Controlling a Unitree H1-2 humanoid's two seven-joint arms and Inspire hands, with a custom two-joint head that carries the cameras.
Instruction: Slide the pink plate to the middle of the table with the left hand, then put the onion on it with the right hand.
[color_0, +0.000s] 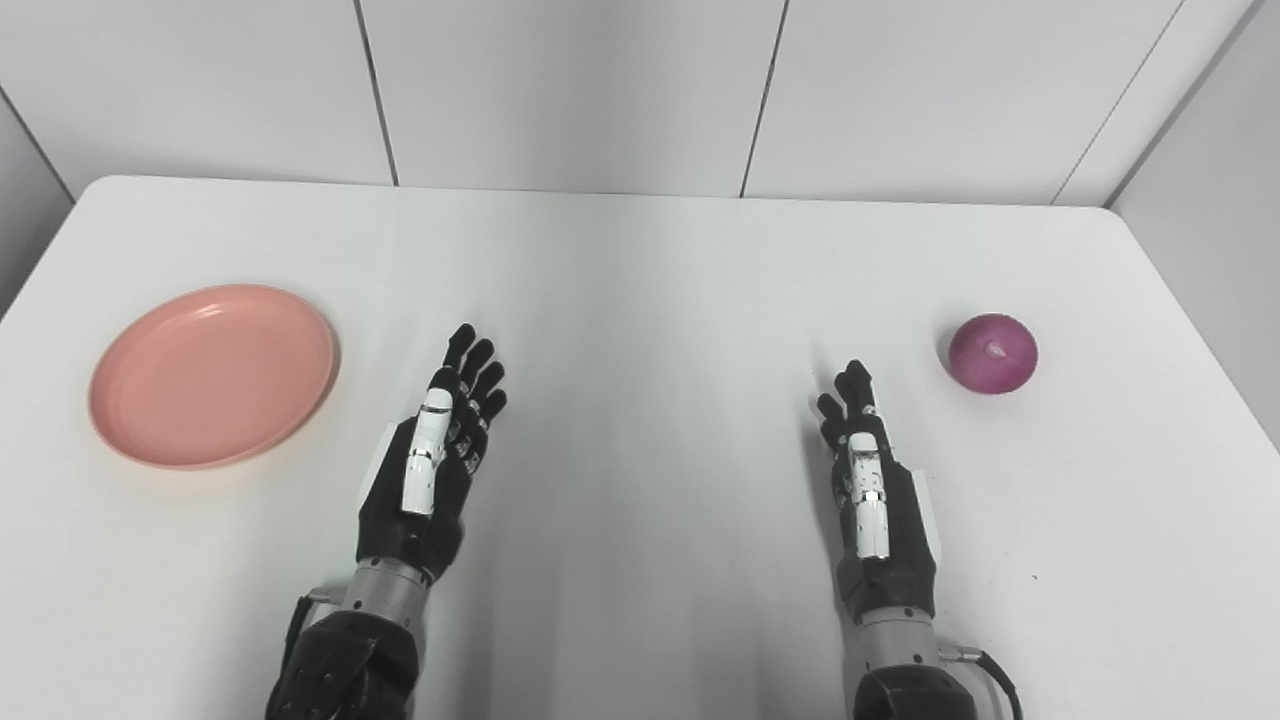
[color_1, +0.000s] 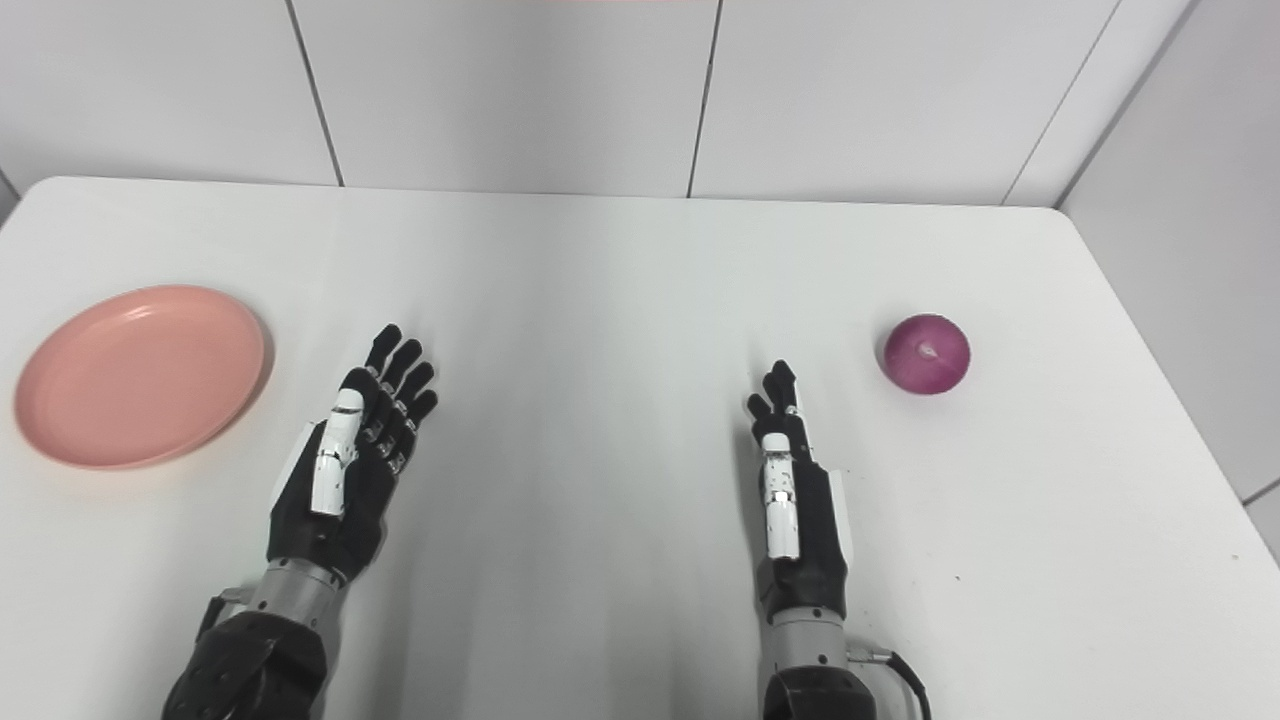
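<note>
The pink plate (color_0: 213, 373) lies flat on the white table (color_0: 640, 260) at the far left, with nothing on it. A purple-red onion (color_0: 992, 352) rests on the table at the right. My left hand (color_0: 440, 450) hovers over the table just right of the plate, fingers stretched out and apart, holding nothing. My right hand (color_0: 868, 470) is held edge-on left of and a little nearer than the onion, its fingers straight, also holding nothing. Neither hand touches plate or onion.
White wall panels (color_0: 570, 90) stand close behind the table's far edge, and a wall (color_0: 1220, 230) runs along its right side. A wide bare stretch of tabletop lies between the two hands.
</note>
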